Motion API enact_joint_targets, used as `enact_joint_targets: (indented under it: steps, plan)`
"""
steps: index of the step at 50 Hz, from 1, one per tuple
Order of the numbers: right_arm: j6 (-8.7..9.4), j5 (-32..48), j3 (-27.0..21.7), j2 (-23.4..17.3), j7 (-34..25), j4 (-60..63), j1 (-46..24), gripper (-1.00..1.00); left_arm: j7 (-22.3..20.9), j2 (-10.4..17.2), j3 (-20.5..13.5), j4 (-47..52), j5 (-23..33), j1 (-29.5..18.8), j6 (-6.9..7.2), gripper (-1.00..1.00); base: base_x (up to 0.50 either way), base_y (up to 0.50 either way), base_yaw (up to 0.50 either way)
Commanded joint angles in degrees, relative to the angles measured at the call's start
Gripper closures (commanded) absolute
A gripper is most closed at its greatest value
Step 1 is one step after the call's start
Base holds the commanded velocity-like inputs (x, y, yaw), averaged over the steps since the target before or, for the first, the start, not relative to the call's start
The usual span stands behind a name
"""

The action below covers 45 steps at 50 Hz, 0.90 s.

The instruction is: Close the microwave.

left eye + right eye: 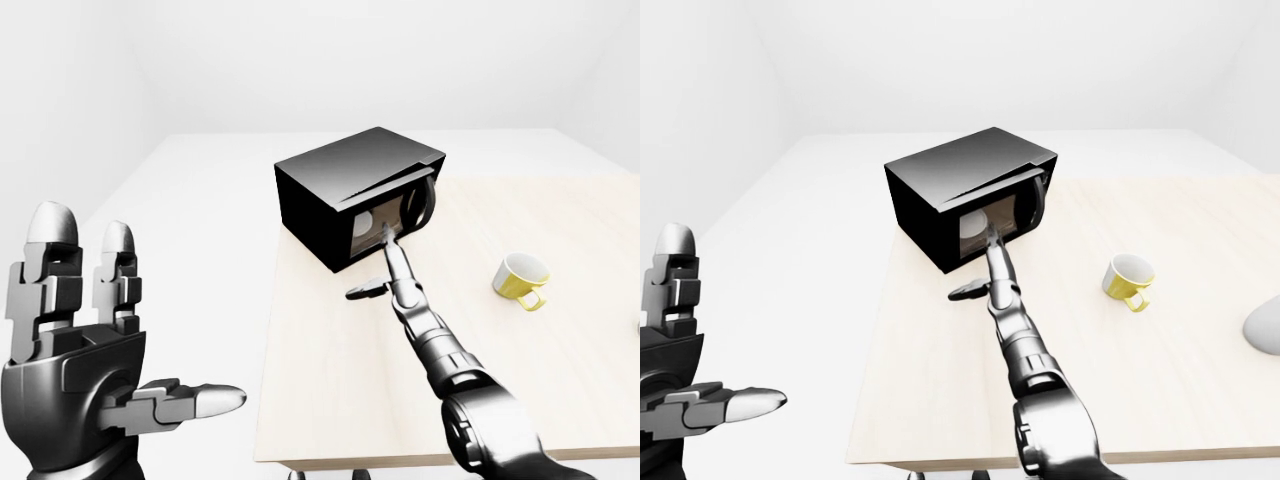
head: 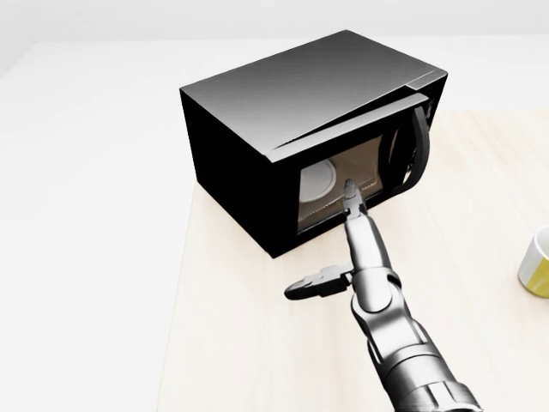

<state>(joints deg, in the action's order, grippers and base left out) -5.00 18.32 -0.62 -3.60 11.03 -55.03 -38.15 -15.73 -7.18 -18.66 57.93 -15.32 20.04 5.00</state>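
Note:
A black microwave (image 2: 283, 103) stands at the table's top-left corner in the head view. Its door (image 2: 343, 176) with a window is nearly shut, a narrow gap still showing along the top edge, and a dark handle (image 2: 418, 150) on its right side. A white plate (image 2: 319, 182) shows through the window. My right hand (image 2: 343, 245) is open and stretched out, its fingertips (image 2: 350, 187) touching the door window and the thumb sticking out to the left. My left hand (image 1: 100, 330) is open and raised at the lower left of the left-eye view, far from the microwave.
The microwave stands on a light wooden table (image 1: 330, 400). A yellow and white cup (image 1: 520, 280) stands upright to the right of the microwave. Part of a white rounded object (image 1: 1265, 325) shows at the right edge of the right-eye view. White floor lies to the left.

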Motion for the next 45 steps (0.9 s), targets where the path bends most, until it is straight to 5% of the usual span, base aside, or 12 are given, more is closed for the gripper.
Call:
enact_joint_targets:
  steps: [1,38,45]
  plan:
    - [0.0,-1.76,-1.41,-0.24,0.26,-15.05,-8.48,-1.0,-0.2,-0.06,-0.49,0.32,-0.55,0.05,0.0,-1.0,0.0,0.0,0.0]
    - [0.0,-1.53,-1.71,0.4,-0.46,-16.34,-11.46,-1.0,-0.08,-0.01,-0.05,0.62,0.05,0.04,0.0,-1.0,0.0,0.0,0.0]
    - [0.0,1.49,1.58,1.41,-2.34,16.28,3.83,-1.0,0.37,0.25,-0.05,0.3,0.34,-0.61,0.0,-1.0,0.0,0.0,0.0]
